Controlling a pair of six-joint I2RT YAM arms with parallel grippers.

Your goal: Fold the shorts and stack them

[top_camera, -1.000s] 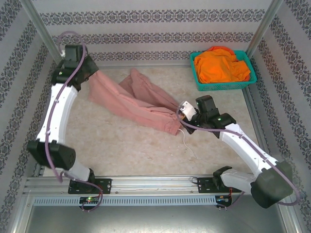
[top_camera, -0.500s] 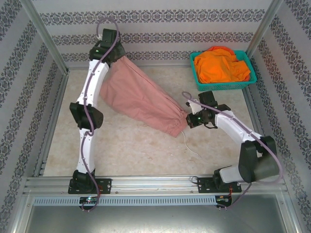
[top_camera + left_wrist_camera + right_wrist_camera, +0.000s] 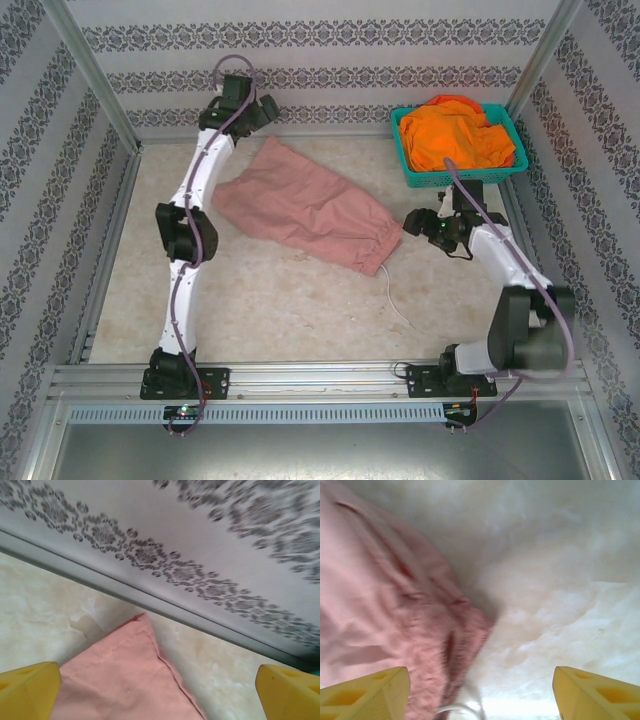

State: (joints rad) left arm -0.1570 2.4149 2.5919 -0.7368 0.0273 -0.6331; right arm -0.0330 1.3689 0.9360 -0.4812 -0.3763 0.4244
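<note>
Mid-table | pink shorts [image 3: 305, 205] flat, long axis far-L to near-R (waist near-R) | L gripper [image 3: 160, 690], R gripper [image 3: 480, 695] both spread, empty

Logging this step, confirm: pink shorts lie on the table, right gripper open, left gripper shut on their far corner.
Wrong on one point: the left gripper is open too; the left wrist view shows its fingers wide apart, the corner of the pink shorts lying free between them. The rest holds.

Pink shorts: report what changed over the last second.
Both let go: the pink shorts, stretched between the arms before, now lie flat. The left gripper drew back toward the rear wall, the right gripper rightward, fingers open. Basket and orange shorts stayed put.
</note>
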